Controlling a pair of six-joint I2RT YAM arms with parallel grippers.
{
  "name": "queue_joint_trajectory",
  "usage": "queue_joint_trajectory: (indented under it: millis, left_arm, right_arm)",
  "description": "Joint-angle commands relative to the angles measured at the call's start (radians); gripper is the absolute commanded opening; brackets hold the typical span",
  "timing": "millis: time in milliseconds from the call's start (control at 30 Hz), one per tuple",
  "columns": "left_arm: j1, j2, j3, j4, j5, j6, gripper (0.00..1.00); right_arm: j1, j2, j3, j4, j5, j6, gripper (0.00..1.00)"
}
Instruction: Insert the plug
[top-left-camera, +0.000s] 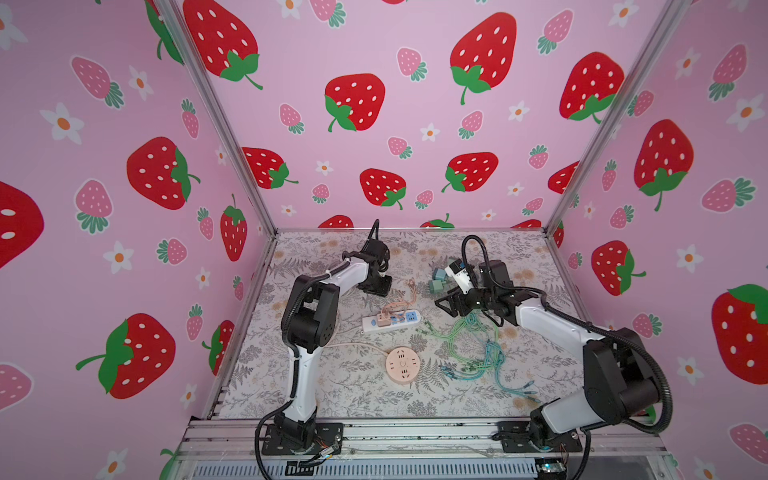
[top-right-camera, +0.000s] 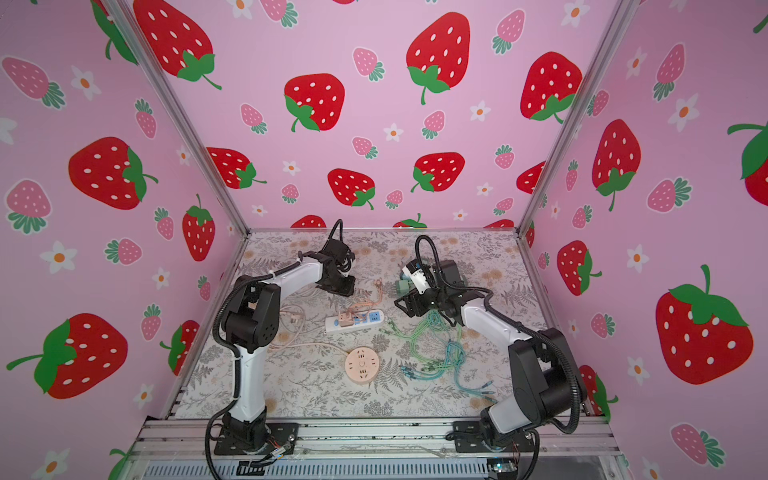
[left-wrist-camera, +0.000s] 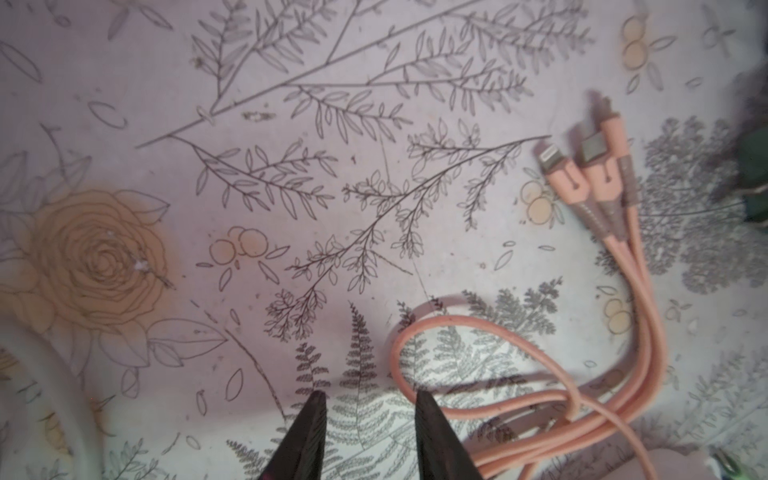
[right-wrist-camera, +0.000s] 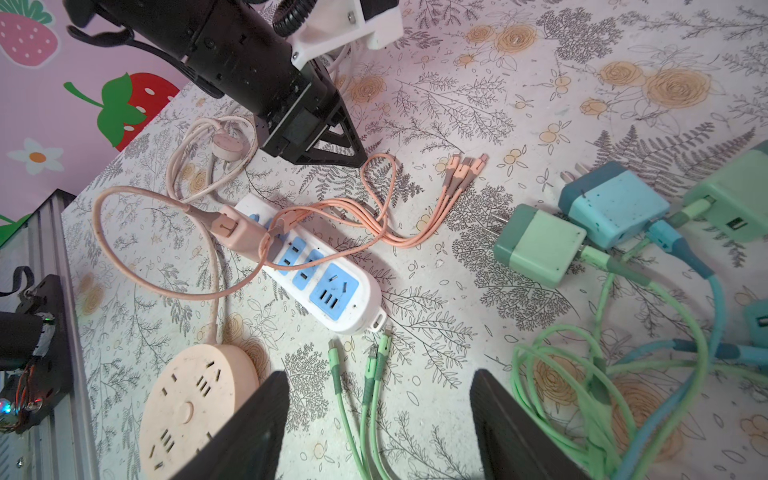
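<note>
Reaching step: left gripper (left-wrist-camera: 370, 395) and right gripper (right-wrist-camera: 380, 374) are hovering released, empty. Next is calling for gripping green charger (right-wrist-camera: 540, 245) for power strip (right-wrist-camera: 368, 297).

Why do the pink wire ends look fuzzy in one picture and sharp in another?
In the left wrist view the pink cable tips are blurred, likely too close to the lens, and a soft grey shadow sits by the left gripper; in the right wrist view the same tips look crisp under even light.

Both top views high in front, looking down on table (top-left-camera: 353, 390), wrist cameras close, sharing pink cable (left-wrist-camera: 648, 316)
</note>
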Motion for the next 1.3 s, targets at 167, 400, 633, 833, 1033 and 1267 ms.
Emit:
queue_joint_trajectory:
  millis: [167, 400, 633, 833, 1033, 1267]
  left_arm:
    - [-0.020, 0.028, 0.068, -0.006, 0.093, 0.157, 0.38]
    - [-0.029, 0.084, 0.131, -0.033, 0.039, 0.179, 0.33]
    - [-0.043, 0.146, 0.202, -0.100, -0.032, 0.166, 0.30]
    - [-0.064, 0.165, 0.197, -0.099, -0.070, 0.158, 0.29]
    - [-0.078, 0.147, 0.173, -0.145, -0.061, 0.151, 0.31]
    - [-0.053, 0.095, 0.129, -0.189, -0.101, 0.036, 0.35]
  right_arm:
    - [-0.008, -0.017, -0.017, 0.026, 0.000, 0.000, 0.72]
    - [-0.009, -0.024, -0.023, 0.026, 0.005, 0.004, 0.72]
    - [-0.008, -0.043, -0.032, 0.021, 0.023, 0.001, 0.72]
    - [-0.010, -0.056, -0.037, 0.021, 0.028, -0.004, 0.72]
    - [-0.010, -0.067, -0.046, 0.023, 0.039, -0.004, 0.72]
    - [-0.010, -0.068, -0.051, 0.028, 0.034, 0.000, 0.72]
